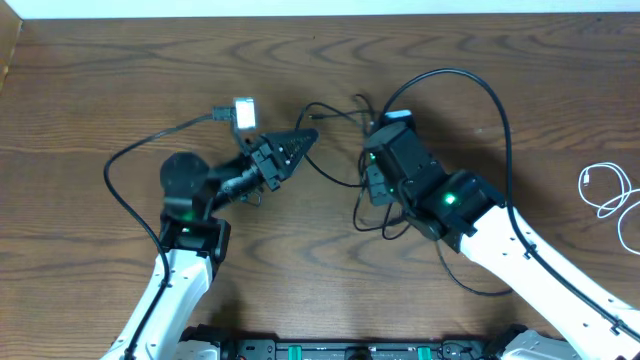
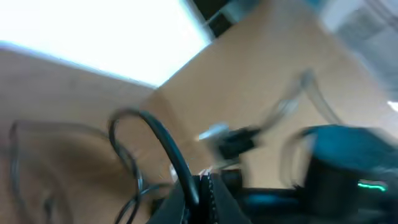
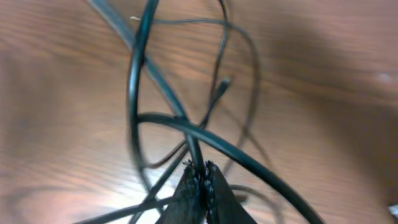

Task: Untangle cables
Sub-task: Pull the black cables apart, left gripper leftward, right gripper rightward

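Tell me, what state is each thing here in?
Black cables: tangled together.
White cable: loosely looped, lying apart from the tangle.
Left jaws: shut, apparently on a black cable; that view is blurred.
Right jaws: shut on a black cable.

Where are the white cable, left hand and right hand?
white cable (image 1: 586, 179), overhead view, on the plug end at its left.
left hand (image 1: 312, 135), overhead view, between its closed fingertips.
right hand (image 3: 200, 171), right wrist view, between its closed fingertips.
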Robot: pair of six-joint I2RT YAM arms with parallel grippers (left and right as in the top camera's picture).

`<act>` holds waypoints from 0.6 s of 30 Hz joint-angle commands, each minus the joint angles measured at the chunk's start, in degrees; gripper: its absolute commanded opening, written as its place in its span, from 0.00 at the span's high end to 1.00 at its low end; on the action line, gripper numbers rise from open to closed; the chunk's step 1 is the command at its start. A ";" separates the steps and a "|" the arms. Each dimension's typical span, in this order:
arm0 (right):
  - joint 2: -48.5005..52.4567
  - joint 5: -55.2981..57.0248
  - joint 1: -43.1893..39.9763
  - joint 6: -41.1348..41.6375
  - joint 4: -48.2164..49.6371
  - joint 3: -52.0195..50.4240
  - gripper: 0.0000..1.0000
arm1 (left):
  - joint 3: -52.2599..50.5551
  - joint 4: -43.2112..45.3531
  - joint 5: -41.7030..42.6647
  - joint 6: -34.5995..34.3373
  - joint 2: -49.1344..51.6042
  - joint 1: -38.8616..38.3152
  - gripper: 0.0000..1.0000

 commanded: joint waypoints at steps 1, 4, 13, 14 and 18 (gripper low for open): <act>1.14 4.70 -3.02 1.03 -2.23 0.28 0.99 | 0.72 8.37 2.84 -6.64 -0.09 2.23 0.92; 3.02 5.55 -6.58 1.25 -5.44 0.28 0.99 | 0.72 15.02 2.21 -11.80 -0.09 6.56 0.92; 5.84 5.66 -18.97 1.22 -8.33 0.28 0.99 | 0.72 20.20 2.47 -22.40 -0.09 27.17 0.92; 5.84 5.66 -20.24 1.22 -8.28 0.28 0.99 | 0.72 20.17 2.60 -22.60 -0.09 29.77 0.92; 5.84 5.05 -25.00 1.22 -8.13 0.28 0.99 | 0.72 17.73 3.37 -22.56 -0.07 38.21 0.92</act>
